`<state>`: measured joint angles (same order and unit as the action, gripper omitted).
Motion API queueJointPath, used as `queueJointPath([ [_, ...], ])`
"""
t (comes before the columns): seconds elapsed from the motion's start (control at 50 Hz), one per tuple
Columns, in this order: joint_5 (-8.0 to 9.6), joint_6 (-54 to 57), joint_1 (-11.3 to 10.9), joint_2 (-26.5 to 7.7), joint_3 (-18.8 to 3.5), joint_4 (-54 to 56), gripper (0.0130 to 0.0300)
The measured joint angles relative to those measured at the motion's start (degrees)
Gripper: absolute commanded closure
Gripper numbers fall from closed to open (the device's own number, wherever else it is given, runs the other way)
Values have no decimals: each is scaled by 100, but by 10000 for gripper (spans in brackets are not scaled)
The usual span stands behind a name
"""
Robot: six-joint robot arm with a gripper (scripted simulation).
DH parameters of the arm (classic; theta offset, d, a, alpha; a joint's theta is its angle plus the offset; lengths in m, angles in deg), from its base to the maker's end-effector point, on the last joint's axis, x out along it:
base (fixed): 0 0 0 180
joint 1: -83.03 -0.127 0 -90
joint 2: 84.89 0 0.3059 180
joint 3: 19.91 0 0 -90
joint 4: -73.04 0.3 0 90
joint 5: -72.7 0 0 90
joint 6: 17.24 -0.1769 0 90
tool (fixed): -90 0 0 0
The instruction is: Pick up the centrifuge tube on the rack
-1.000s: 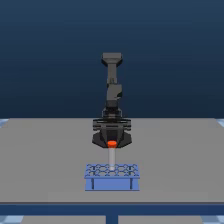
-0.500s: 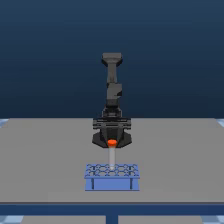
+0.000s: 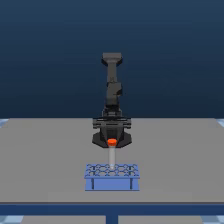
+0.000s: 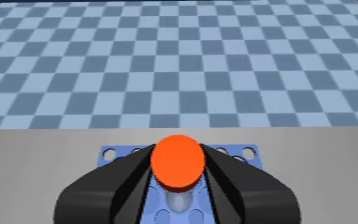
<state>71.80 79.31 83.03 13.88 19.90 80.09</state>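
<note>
The wrist view showed the gripper [image 4: 179,175] with its two smooth black fingers [image 4: 104,187] pressed against either side of the round orange-red cap of the centrifuge tube [image 4: 177,162], clamped on it. The fingers were thick and rounded, flaring outward from the cap. Below the cap a short stretch of the tube's pale, translucent body showed between them. Behind and beneath the fingers lay the rack [image 4: 244,152], a blue block with round holes edged in a darker rim.

In the exterior view the gripper [image 3: 112,142] hung directly above the rack [image 3: 112,177], with the dark, matte arm [image 3: 112,85] rising behind it in angular segments. The centrifuge tube [image 3: 112,156] stood upright, its orange-red cap held at the gripper and its slim whitish body reaching down to the rack's top; whether its tip sat in a hole or just above it could not be told. The rack was low and rectangular, with a grid of holes on top and two dark vertical marks on its front face. It rested on a flat, plain grey worktop [image 3: 45,160]. In the wrist view a blue checkered floor [image 4: 179,65] stretched beyond the worktop's edge.
</note>
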Motion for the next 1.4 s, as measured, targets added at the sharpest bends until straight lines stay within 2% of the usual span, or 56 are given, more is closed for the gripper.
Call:
queueJointPath([
  [0.62, 88, 432, 0, 42, -41, 379, 300],
  [1.4, 202, -827, 0, 99, -100, -924, 300],
])
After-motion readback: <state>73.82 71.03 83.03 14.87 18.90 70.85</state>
